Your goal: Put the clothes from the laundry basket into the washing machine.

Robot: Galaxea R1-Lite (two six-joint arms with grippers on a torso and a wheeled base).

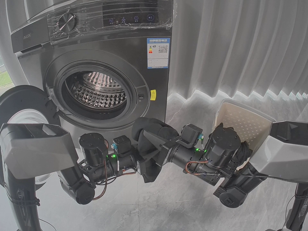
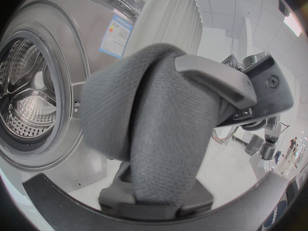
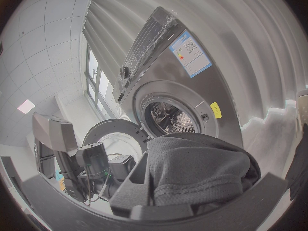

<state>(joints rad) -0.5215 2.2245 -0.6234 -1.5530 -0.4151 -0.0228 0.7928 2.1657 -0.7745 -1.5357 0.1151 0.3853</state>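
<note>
Now the left pincer (image 2: 155, 199) and the right pincer (image 3: 199, 193) both pinch one dark grey cloth (image 1: 150, 135). It hangs just in front of the washing machine (image 1: 96, 48), a bit below its round hole. It looks like the carrying step. Next, the cloth needs lifting up and pushing into the drum (image 1: 99, 93). The laundry basket (image 1: 247, 125) stands to the right of the washing machine.

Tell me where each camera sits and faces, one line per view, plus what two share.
Head view: on the head, looking down at washing machine, laundry basket; shows left claw, right claw.
Left wrist view: left wrist, facing drum; own claw grips grey garment.
Right wrist view: right wrist, facing machine front; own claw grips it too.
Shared: garment, machine.
</note>
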